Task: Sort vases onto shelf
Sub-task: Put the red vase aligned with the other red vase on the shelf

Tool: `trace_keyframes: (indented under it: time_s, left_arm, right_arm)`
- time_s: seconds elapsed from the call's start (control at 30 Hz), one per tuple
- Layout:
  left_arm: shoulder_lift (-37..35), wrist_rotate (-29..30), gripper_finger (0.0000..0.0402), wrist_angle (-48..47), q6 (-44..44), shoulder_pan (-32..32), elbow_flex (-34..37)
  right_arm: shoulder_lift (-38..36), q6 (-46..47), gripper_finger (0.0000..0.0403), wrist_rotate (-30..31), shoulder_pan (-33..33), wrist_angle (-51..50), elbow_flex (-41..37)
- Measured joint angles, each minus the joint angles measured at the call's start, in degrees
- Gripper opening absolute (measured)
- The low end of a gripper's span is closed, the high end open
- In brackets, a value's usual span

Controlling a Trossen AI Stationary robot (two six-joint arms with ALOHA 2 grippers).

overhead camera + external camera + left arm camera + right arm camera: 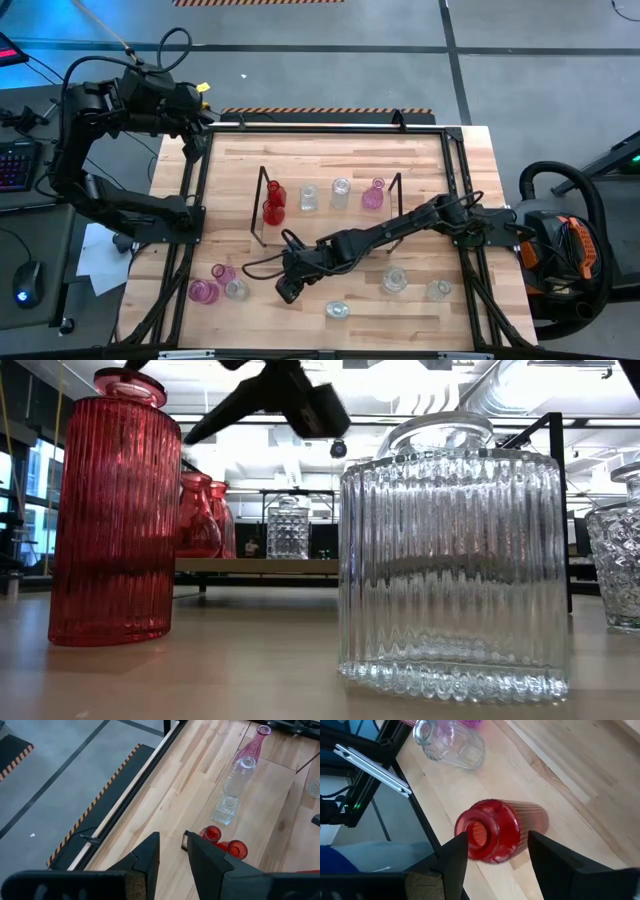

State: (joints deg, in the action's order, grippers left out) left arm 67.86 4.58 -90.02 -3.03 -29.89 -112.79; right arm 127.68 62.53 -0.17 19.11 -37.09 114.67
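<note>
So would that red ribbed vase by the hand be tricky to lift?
Probably slippery: the red ribbed vase looks like glossy glass. Likely breakable if dropped. It stands taller than wide, so the open right hand nudging it might tip it.

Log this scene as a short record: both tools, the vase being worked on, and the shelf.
Right tool: open, fingers either side of the red ribbed vase, front of table
Left tool: open, empty, at the back left corner
Shelf: two red vases, two clear vases, one pink vase
Loose vases: pink and clear, along the front
</note>
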Motion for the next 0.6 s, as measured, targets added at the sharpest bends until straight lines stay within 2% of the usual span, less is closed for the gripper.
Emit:
trace_keyframes:
  time_s: [0.23, 0.33, 0.43, 0.6]
  left_arm:
    - [0.0, 0.1, 0.0090, 0.0, 0.0, 0.0, 0.0]
    - [0.0, 0.1, 0.0090, 0.0, 0.0, 0.0, 0.0]
    - [0.0, 0.0, 0.0090, 0.0, 0.0, 0.0, 0.0]
    - [0.0, 0.1, 0.0090, 0.0, 0.0, 0.0, 0.0]
  right_arm:
    - [0.7, 0.0, 0.0187, -0.7, -0.4, 0.0, 0.0]
    - [0.7, -0.7, 0.0174, -0.5, -0.8, -0.2, 0.0]
    - [0.7, -1.8, 0.0141, -0.9, -1.0, -0.1, 0.0]
    - [0.5, -4.7, 0.0064, -0.2, -1.3, -0.1, 0.1]
